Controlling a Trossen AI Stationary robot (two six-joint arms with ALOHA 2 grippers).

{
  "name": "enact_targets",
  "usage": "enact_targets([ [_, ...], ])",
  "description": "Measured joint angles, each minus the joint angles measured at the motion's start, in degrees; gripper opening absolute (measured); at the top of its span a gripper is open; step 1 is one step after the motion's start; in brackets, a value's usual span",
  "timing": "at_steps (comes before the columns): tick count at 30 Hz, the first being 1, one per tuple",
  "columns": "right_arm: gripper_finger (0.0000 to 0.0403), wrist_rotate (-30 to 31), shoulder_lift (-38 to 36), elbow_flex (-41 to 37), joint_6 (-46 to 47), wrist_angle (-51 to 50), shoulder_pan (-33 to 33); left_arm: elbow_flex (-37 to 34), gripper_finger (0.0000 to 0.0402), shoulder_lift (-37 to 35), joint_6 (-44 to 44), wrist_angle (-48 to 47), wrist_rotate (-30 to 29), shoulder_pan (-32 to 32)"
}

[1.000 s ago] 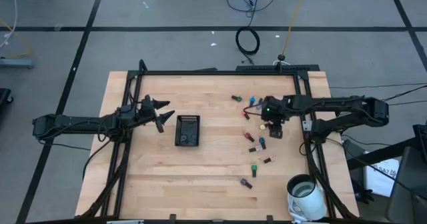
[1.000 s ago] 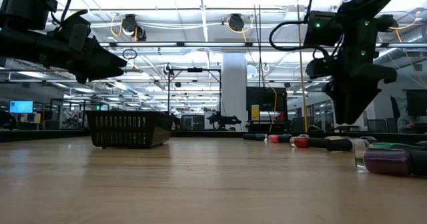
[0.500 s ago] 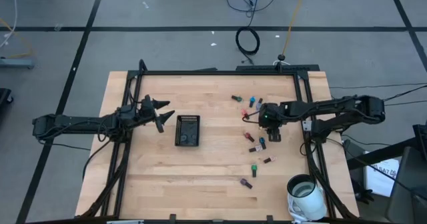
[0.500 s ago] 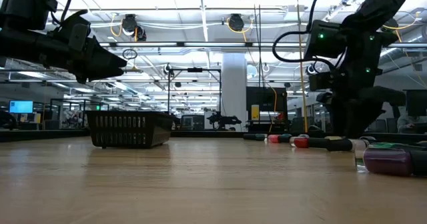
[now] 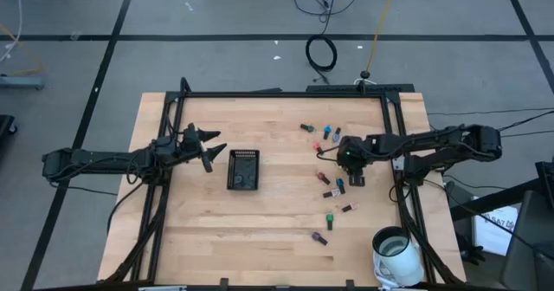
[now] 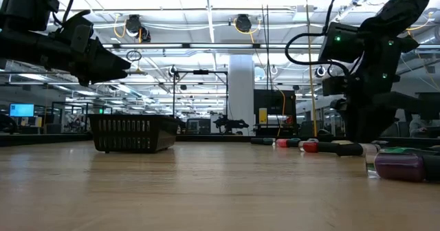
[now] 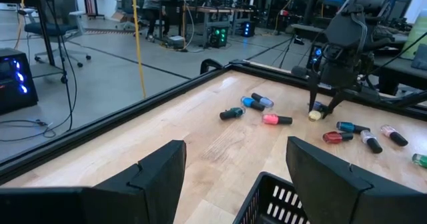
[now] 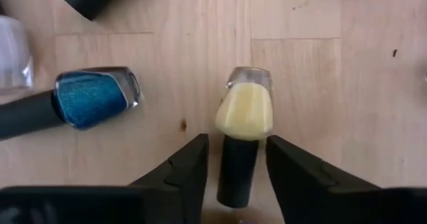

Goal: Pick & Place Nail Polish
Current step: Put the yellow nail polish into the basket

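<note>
The left gripper point(image 5: 210, 149) hangs with fingers spread above the pale plank table point(image 5: 199, 222), just beside the black slotted tray point(image 5: 243, 169). Right of the tray, small glassy bottles point(image 5: 329, 221) with dark caps lie scattered on the wood. Among them the right gripper point(image 8: 235, 174) is down at the table, its fingers apart astride the dark cap of a yellow bottle point(image 8: 243, 112), which lies flat with its long axis in line with the fingers, body pointing away. A blue bottle point(image 8: 90, 97) lies crosswise beside it.
</note>
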Motion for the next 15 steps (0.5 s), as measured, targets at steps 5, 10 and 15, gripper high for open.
enact_targets([
  [5, 0.0062, 0.13, 0.00, -1.94, 2.91, 2.48, 0.00, -0.02, 0.0255, -0.01, 0.00, 0.00, 0.00, 0.01],
  [10, 0.0049, 0.66, -0.62, -2.30, 3.24, 3.00, 0.00, -0.01, 0.0255, 0.00, 0.00, 0.00, 0.00, 0.00],
  [15, 0.0049, 3.48, -5.12, -2.59, 2.39, 6.32, 0.18, -0.02, 0.0255, -0.01, 0.00, -0.02, 0.00, -0.01],
])
